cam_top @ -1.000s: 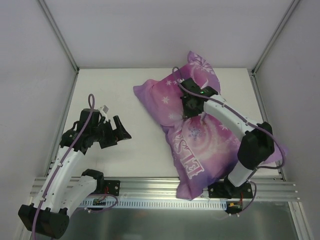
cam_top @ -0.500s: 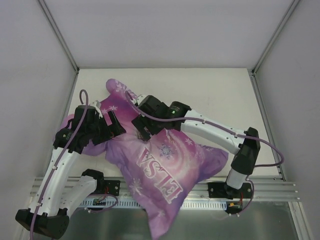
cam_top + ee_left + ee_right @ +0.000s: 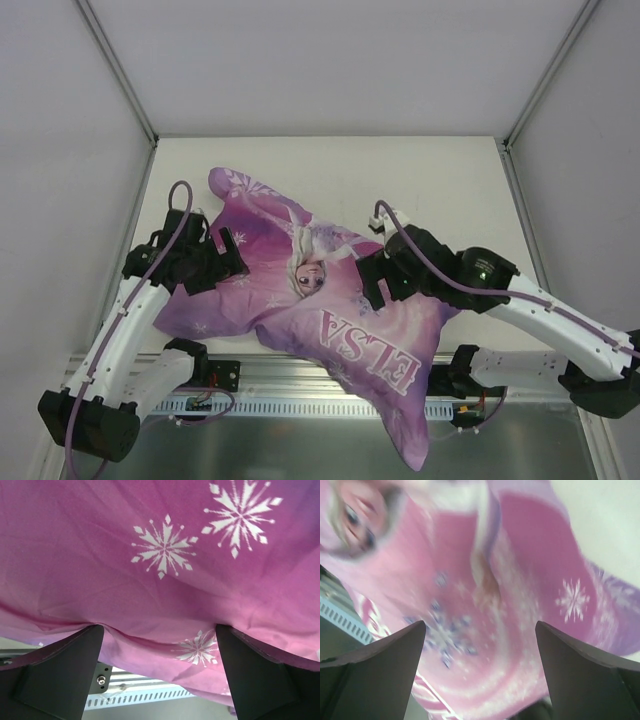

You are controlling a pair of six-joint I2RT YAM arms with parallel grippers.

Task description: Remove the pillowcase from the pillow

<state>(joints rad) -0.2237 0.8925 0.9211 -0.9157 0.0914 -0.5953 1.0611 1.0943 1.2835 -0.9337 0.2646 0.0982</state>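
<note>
From the top, the pillowcase lies spread out and puffy on the white tabletop, picture side up. The princess face is in the middle, and the white-edged pink "ELSA" letters are nearer the arms. One corner points to the far left. One long corner hangs down over the metal rail at the near edge. The left fingers sit at the left edge of the pillowcase. The right fingers sit on its right side, just beside the princess.

In the left wrist view, the left fingers are spread wide. Pink pillowcase cloth with white snowflakes fills the view. It sags between the fingers and touches their tips. The metal rail peeks out below.

In the right wrist view, the right fingers are spread wide too and grip nothing. The pillowcase lies under them and looks blurry. The face is at the top left, and bare tabletop shows at the top right.
</note>
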